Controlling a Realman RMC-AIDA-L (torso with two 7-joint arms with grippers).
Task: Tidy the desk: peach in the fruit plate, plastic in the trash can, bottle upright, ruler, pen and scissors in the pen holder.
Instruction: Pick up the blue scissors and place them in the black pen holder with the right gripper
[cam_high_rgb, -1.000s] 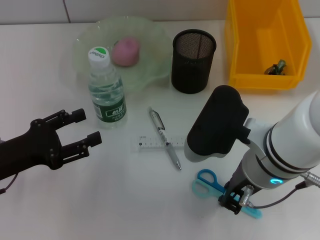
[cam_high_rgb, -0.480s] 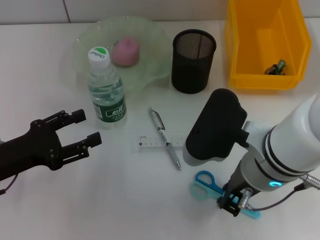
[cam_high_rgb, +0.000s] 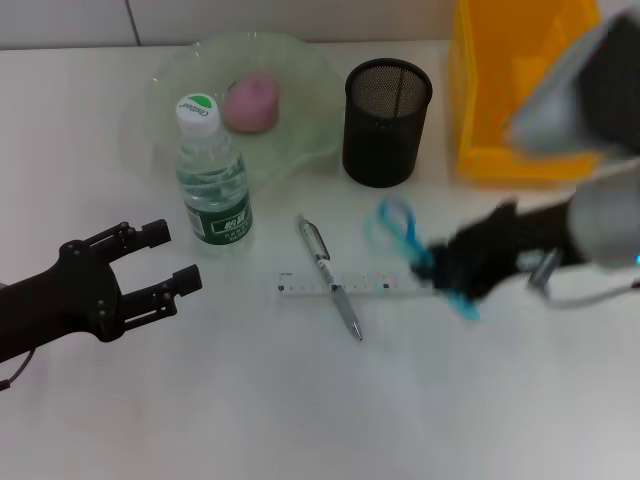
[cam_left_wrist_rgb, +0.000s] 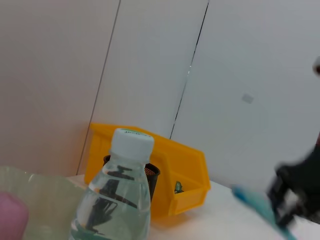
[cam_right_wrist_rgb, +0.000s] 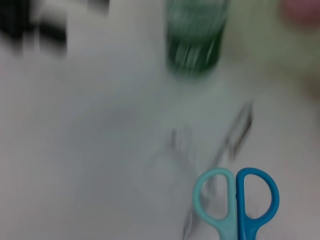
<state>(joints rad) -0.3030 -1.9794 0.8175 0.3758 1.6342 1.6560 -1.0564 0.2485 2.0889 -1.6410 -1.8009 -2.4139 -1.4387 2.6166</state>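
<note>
Blue plastic scissors (cam_high_rgb: 400, 232) are pinched by the right gripper (cam_high_rgb: 455, 268) above the white worktop (cam_high_rgb: 300, 400), near the black mesh pen holder (cam_high_rgb: 387, 120). Next, they should be dropped in. The left gripper (cam_high_rgb: 165, 255) is parked, fingers spread.

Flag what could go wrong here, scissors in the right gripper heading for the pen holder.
1. The right gripper grips the scissors by the blades, handles sticking out; they could catch the rim of the pen holder instead of dropping in.
2. The scissors pass just above the ruler and pen; a low sweep might knock them.
3. The pen lies across the ruler, which may complicate later pickups.
</note>
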